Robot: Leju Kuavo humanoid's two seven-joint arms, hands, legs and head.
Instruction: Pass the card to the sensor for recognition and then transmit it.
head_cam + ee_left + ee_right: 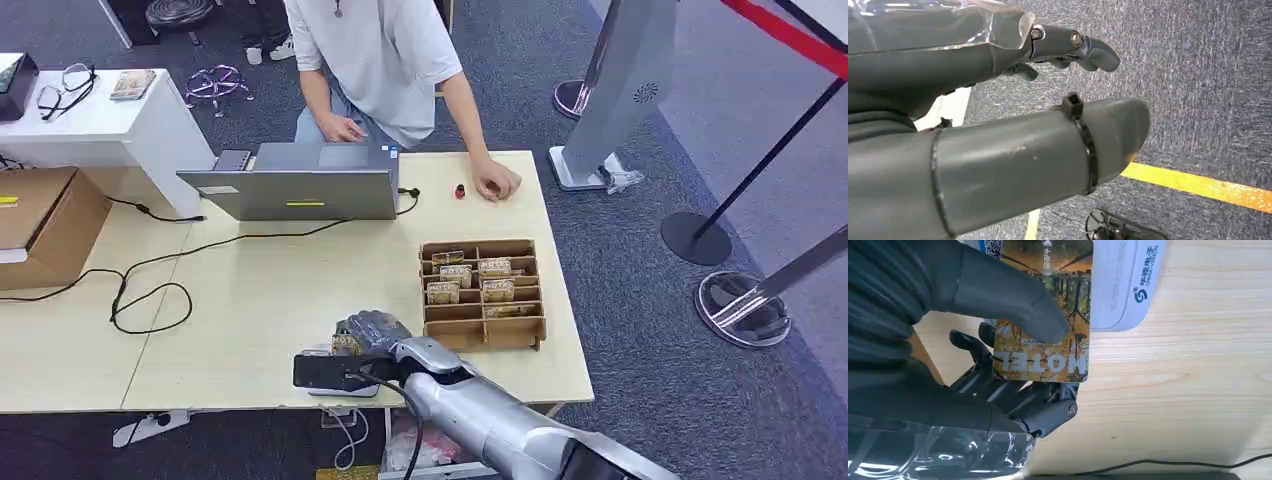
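My right hand hangs over the table's front edge and pinches a hotel card between thumb and fingers. The card has an autumn-forest print and the word HOTEL. It partly covers the white card sensor, which lies flat on the table beneath the hand; I cannot tell whether card and sensor touch. The sensor peeks out under my wrist in the head view. My left hand hangs over grey carpet with its fingers apart and nothing in it.
A brown cardboard rack with several more cards stands right of my hand. A person sits behind an open laptop at the far edge, one hand on the table. Black cables loop on the left.
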